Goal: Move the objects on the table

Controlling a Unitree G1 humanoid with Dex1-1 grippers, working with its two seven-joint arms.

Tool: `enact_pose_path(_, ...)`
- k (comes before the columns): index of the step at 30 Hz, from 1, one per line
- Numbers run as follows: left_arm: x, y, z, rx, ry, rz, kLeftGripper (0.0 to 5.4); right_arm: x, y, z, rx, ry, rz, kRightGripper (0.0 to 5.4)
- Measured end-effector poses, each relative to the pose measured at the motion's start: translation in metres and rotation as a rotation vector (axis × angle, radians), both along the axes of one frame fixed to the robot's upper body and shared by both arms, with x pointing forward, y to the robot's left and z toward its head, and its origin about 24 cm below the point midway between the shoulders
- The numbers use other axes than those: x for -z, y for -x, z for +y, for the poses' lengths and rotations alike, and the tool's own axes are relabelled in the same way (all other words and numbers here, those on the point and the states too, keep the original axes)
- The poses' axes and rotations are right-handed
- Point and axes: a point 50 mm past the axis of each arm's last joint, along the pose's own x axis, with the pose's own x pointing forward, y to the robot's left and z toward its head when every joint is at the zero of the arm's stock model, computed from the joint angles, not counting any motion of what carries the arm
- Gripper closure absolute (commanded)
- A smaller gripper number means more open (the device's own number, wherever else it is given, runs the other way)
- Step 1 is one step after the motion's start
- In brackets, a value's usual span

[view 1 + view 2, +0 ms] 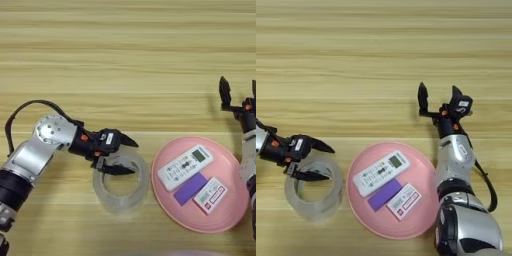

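1. Black fingers of the left end effector (122,156) are spreading apart over the far-left rim of the one clear tape roll (121,188); one finger is pointing past the rim on the far side and the other is reaching over the roll's hollow, which reads as letting go of the roll after dragging it nearer. Nothing is being pinched any more, as far as the views show.
2. Lying flat on the wooden tabletop (125,60), near the front edge, the tape roll is sitting just left of the plate, close to it but apparently not touching.
3. Serving as a carrier, the single pink plate (172,212) is holding three flat things: one white remote (185,166) lying diagonally on its far side, one purple card (190,188) just beside it toward the near side, and one white-and-red box (210,194) at the card's right.
4. Standing idle at the far right, beyond the plate, the right end effector (439,98) is pointing its two fingers away across the tabletop, spread wide and holding nothing.
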Motion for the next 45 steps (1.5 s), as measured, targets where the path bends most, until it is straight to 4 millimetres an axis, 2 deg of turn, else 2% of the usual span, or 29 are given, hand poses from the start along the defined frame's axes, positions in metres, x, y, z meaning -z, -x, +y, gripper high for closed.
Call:
enact_pose_path(15, -0.030, -0.007, 0.013, -0.061, 0.111, -0.096, 0.46, -0.001, -0.001, 0.001, -0.002, 0.001, -0.003, 0.00)
enact_pose_path(19, -0.044, -0.010, 0.016, -0.083, 0.198, -0.124, 0.05, -0.001, -0.001, 0.001, -0.001, 0.001, -0.003, 0.00)
enact_pose_path(24, -0.060, -0.014, 0.015, -0.131, 0.353, -0.145, 0.02, -0.001, -0.001, 0.001, -0.002, 0.001, -0.003, 0.00)
enact_pose_path(33, -0.074, -0.023, 0.016, -0.313, 0.630, -0.145, 0.02, -0.001, -0.001, 0.001, -0.002, 0.001, -0.003, 0.00)
enact_pose_path(40, -0.069, -0.027, 0.013, -0.481, 0.789, -0.120, 0.02, -0.001, -0.001, 0.001, -0.002, 0.001, -0.003, 0.00)
enact_pose_path(45, -0.058, -0.035, 0.012, -0.679, 0.878, -0.141, 0.02, -0.001, -0.001, 0.000, -0.002, 0.001, -0.004, 0.00)
